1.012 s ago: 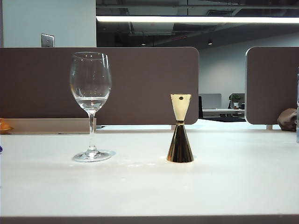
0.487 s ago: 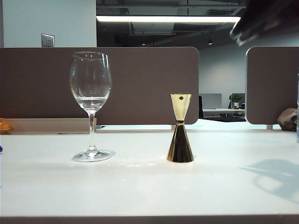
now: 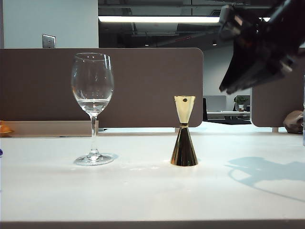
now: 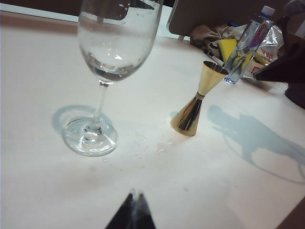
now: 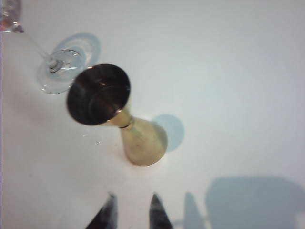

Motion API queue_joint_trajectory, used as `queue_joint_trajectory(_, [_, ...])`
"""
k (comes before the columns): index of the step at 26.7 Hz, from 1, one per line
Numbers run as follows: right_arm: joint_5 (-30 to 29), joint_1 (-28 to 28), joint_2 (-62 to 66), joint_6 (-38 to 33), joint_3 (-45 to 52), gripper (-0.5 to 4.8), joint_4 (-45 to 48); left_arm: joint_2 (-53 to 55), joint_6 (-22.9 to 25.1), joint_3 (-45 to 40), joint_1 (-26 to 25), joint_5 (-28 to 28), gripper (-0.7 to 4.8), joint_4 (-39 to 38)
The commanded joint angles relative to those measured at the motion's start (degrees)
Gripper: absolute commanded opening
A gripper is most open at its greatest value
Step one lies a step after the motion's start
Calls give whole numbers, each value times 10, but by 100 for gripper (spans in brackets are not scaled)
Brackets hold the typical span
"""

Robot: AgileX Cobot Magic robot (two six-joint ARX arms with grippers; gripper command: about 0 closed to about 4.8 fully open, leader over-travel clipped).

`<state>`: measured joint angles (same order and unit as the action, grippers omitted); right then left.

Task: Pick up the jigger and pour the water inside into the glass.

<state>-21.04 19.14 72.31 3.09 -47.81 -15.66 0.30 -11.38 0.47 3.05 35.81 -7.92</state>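
Small shiny gold metal hourglass-shaped jigger [image 3: 184, 132] stands upright on the white tabletop [image 3: 143, 195], long axis vertical, paler cone up, darker cone down; mouth open to the sky, and the right wrist view looks into it from above [image 5: 98, 94]; whether water lies inside cannot be read from the dark bowl.

Tall clear stemmed wine glass [image 3: 92, 107] stands well apart from the jigger, on the left of the exterior view; a shallow layer of clear water [image 3: 93, 103] sits low in its bowl.

Right hand [image 3: 228, 57] hangs high, above and to the right of the jigger, clear of it; its dark fingertips [image 5: 110, 213] stand a little apart, nothing between them; jigger lies below and ahead of them.

Left hand [image 4: 134, 196] sits low at the near edge, tips pressed together, empty; glass foot just ahead of it.

Judgement: right hand is the one placed for the grasp; it must drop and close across the narrow waist.
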Motion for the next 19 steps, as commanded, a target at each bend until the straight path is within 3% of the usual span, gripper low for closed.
queue_joint_trajectory(1, [14,0,11,2,21,95,78,0,4,0,-1,2,-5,-1])
queue_joint_trajectory(4, [43,0,15,2,46,95,133,0,4,0,-1,2,-5,-1])
queue_joint_trajectory(9, [42,0,29,1,129,118,333,0,4,0,-1,2,-5,-1])
queue_joint_trajectory(12, [22,1,58,0,134,177,353,0,4,0,-1,2,-5,-1])
queue_joint_trajectory(19, [-12,20,106,-1,134,181,367,0,4,0,-1,2,-5,-1])
